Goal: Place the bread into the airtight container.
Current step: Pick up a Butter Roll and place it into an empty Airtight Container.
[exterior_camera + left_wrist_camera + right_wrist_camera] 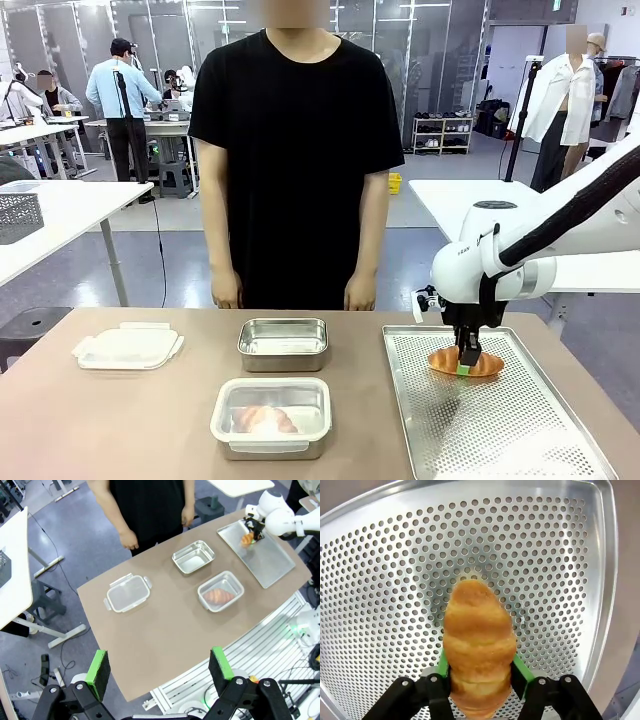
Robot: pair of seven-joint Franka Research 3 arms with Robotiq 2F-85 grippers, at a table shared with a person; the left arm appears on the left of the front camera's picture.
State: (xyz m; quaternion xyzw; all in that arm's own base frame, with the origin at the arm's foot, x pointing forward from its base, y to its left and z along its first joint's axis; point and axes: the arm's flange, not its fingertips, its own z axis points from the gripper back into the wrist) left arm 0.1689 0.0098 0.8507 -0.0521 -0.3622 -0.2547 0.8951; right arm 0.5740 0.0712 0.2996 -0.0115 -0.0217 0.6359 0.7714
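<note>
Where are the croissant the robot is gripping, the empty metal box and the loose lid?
croissant [479,645]: right wrist view, middle of its crust.
empty box [283,340]: front view, its bare floor.
lid [128,347]: front view, its flat top.

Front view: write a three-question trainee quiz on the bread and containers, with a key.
1. True or false: the right gripper is shut on a croissant.
2. Which holds the other croissant? A near container; B far container; C lid.
3. Fill in: the gripped croissant is over the perforated ____.
Key: 1 true; 2 A; 3 tray.
</note>
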